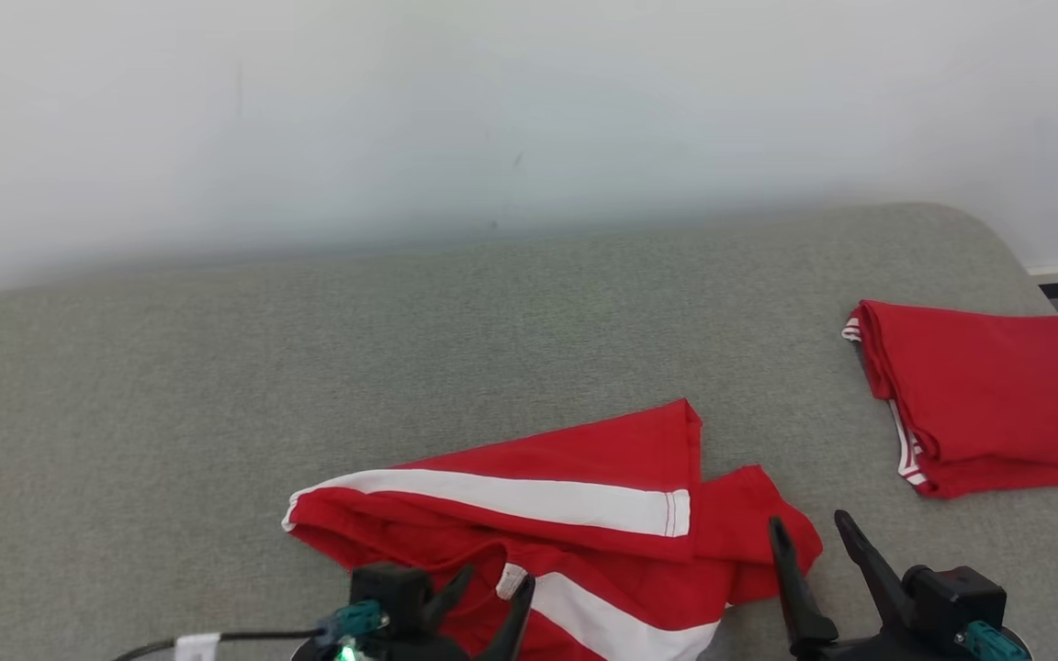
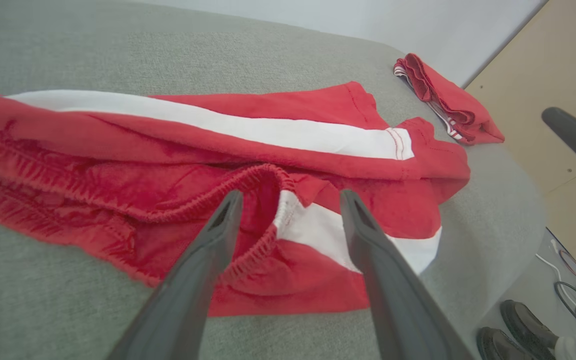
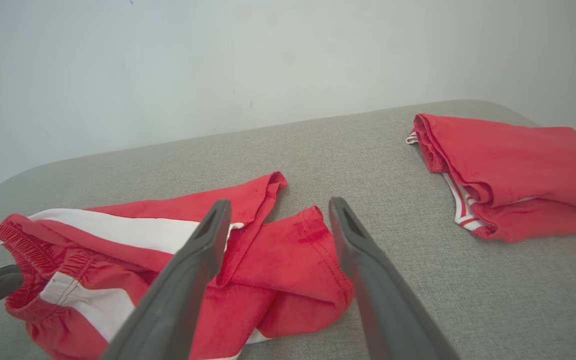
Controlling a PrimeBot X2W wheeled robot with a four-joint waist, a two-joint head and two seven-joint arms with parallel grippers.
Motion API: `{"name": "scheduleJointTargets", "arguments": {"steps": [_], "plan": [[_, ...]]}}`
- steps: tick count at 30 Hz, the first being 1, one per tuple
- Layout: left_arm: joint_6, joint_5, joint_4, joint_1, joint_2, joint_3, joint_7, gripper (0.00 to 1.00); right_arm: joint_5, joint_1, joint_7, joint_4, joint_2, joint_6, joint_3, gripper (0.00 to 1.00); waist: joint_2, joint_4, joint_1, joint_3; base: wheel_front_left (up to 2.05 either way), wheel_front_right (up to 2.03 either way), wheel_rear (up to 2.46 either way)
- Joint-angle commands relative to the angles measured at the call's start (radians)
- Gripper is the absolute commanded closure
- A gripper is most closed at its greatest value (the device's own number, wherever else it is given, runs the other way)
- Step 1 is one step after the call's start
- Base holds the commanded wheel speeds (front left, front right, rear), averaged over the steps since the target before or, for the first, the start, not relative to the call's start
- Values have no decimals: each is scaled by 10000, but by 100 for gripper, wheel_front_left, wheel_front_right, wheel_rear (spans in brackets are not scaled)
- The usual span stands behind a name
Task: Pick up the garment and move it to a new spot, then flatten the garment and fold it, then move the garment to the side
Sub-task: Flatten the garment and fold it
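Observation:
The garment (image 1: 575, 514) is a pair of red shorts with broad white side stripes, lying rumpled near the front edge of the grey padded table (image 1: 492, 321). It also appears in the left wrist view (image 2: 248, 150) and the right wrist view (image 3: 178, 250). My left gripper (image 1: 492, 588) stands open over the elastic waistband, fingers apart with nothing between them (image 2: 288, 197). My right gripper (image 1: 809, 532) is open too, hovering at the garment's right leg hem (image 3: 278, 207).
A second red garment (image 1: 979, 395) lies folded at the table's right end, also visible as a folded red garment (image 3: 508, 170). A pale wall rises behind the table. A person's dark shoes (image 2: 513, 330) and cables (image 2: 573, 285) are on the floor to the right.

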Motion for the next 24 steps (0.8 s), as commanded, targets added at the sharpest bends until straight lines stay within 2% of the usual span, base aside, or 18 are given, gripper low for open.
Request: {"name": "scheduleJointTargets", "arguments": {"steps": [1, 6, 7, 8, 9, 11, 16, 24], "plan": [[78, 71, 310, -295, -143, -70, 96, 0, 9, -59, -36, 25, 1, -26, 60, 0, 0, -173, 0, 32, 0, 0, 0], [153, -22, 1273, -659, -448, -152, 458, 0, -8, -95, -44, 42, 6, -26, 82, 0, 0, -507, 0, 139, 0, 0, 0], [146, -10, 1414, -733, -482, -176, 522, 17, -6, -90, -43, 27, 6, -26, 90, 0, 0, -554, 0, 177, 0, 0, 0], [136, -10, 1531, -794, -498, -185, 552, 74, -3, -87, -48, 25, 4, -26, 81, 0, 0, -588, 0, 209, 0, 0, 0], [133, -24, 1634, -863, -506, -166, 542, 100, 6, -87, -51, 14, 6, -26, 93, 0, 0, -613, 0, 247, 0, 0, 0], [64, -108, 1744, -943, -530, -41, 375, 100, 57, -88, -39, 28, 7, -26, 76, 0, 0, -622, 0, 294, 0, 0, 0], [330, -184, 1793, -1072, -365, 523, -368, 100, 93, -71, 311, 230, 9, -24, 61, 0, 0, -437, 0, 376, 0, 0, 0], [651, -366, 1778, -793, -78, 1047, -918, 100, -529, -655, 1931, 1207, 4, -26, -361, 0, 0, 78, 0, 454, 0, 0, 0]]}}
